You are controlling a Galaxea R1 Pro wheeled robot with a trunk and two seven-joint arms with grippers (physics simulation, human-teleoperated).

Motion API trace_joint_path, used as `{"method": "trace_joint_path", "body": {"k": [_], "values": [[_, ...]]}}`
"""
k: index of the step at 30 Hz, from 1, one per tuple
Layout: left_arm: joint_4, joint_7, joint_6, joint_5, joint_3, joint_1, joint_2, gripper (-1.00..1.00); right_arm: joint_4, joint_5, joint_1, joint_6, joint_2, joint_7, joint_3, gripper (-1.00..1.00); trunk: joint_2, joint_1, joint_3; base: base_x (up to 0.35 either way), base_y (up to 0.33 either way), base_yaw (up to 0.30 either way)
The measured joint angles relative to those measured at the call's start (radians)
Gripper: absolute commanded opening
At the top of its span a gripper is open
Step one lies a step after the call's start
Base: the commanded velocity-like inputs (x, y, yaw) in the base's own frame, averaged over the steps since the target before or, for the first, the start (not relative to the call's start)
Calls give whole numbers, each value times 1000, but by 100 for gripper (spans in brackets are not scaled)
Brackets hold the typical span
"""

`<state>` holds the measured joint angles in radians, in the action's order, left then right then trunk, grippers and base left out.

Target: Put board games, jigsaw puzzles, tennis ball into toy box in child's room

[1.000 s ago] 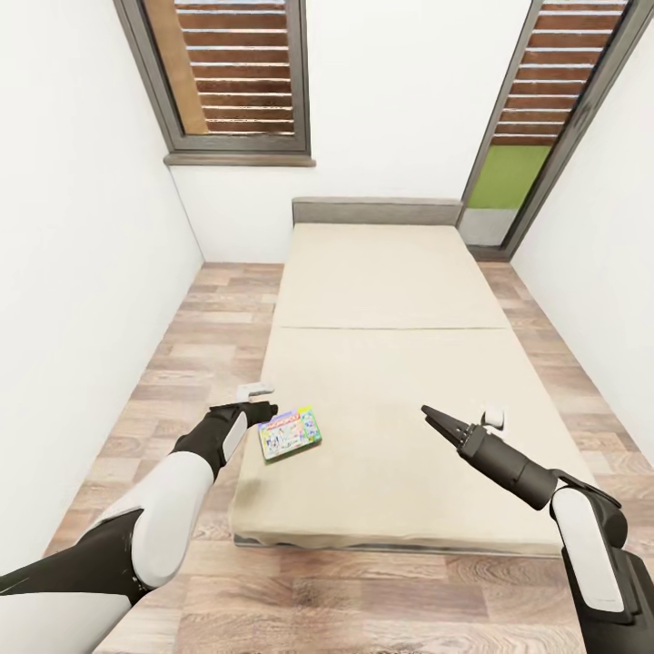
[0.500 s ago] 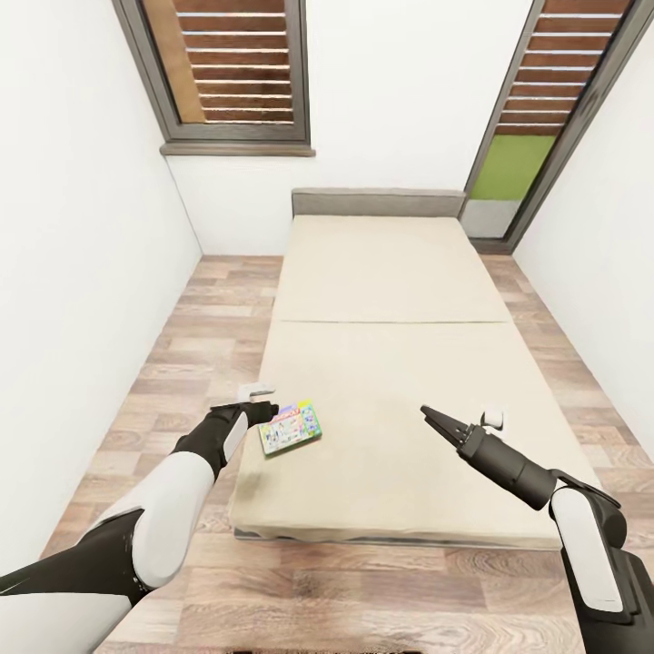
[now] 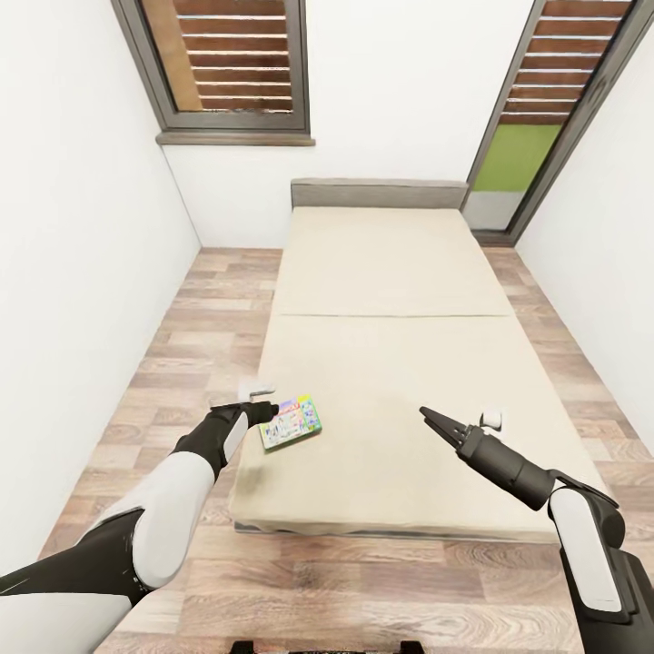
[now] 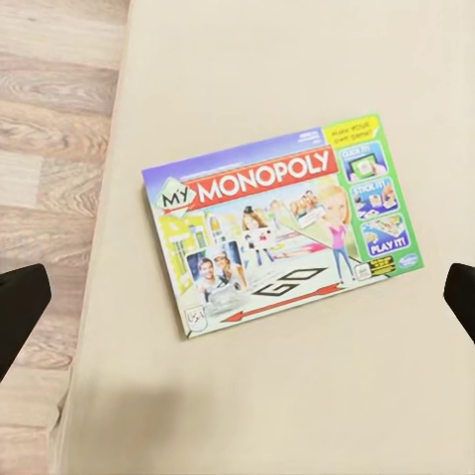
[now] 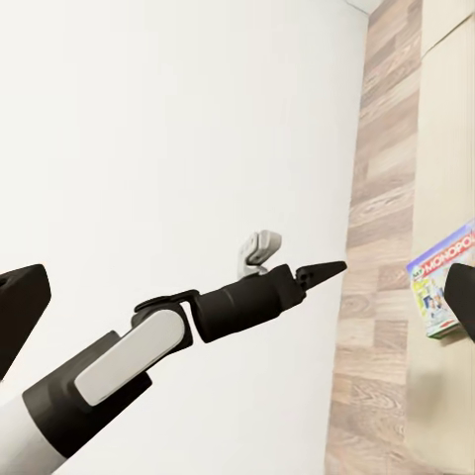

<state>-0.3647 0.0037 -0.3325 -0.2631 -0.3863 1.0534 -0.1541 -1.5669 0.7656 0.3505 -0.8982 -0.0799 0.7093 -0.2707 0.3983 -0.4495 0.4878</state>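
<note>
Camera tilt differs from a second ago: whole head view slid up a bit, headboard and window sill sit higher in frame, more floor shows at the bottom edge; arms and box hold nearly the same spots against the bed, so no real object move.

Monopoly board game (image 3: 290, 422) lies flat on the bed (image 3: 391, 272), near the mattress's left edge, lower left of centre in the head view, slightly rotated. Left wrist view has the same box (image 4: 282, 223) mid-frame, lid up, "MY MONOPOLY" readable, beige mattress all round it, wood floor (image 4: 54, 119) along the left side.

Left gripper (image 3: 261, 411) sits just beside the box's left corner, over the mattress edge. Its fingers (image 4: 20, 307) are spread wide, dark tips at both side edges of the left wrist view, nothing between them, box not touched.

Right gripper (image 3: 427, 418) hangs over the bed, lower right of centre, well apart from the box. From the head view it looks like a closed point; right wrist view shows dark tips (image 5: 22, 307) at opposite frame edges, so spread. That view also catches the left arm (image 5: 178, 336) against the white wall and a corner of the box (image 5: 443, 282) at right.
</note>
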Motion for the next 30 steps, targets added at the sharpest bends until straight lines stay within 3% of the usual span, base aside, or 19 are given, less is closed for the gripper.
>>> {"method": "trace_joint_path", "body": {"k": [19, 30], "values": [[0, 1, 0, 0, 0, 0, -1, 100, 2, 0, 0, 12, 2, -6, 2, 100, 0, 0, 31, 0, 0, 0], [0, 0, 10, 0, 0, 0, -1, 100, 7, 0, 0, 94, 3, -2, 3, 100, 0, 0, 36, 0, 0, 0]]}}
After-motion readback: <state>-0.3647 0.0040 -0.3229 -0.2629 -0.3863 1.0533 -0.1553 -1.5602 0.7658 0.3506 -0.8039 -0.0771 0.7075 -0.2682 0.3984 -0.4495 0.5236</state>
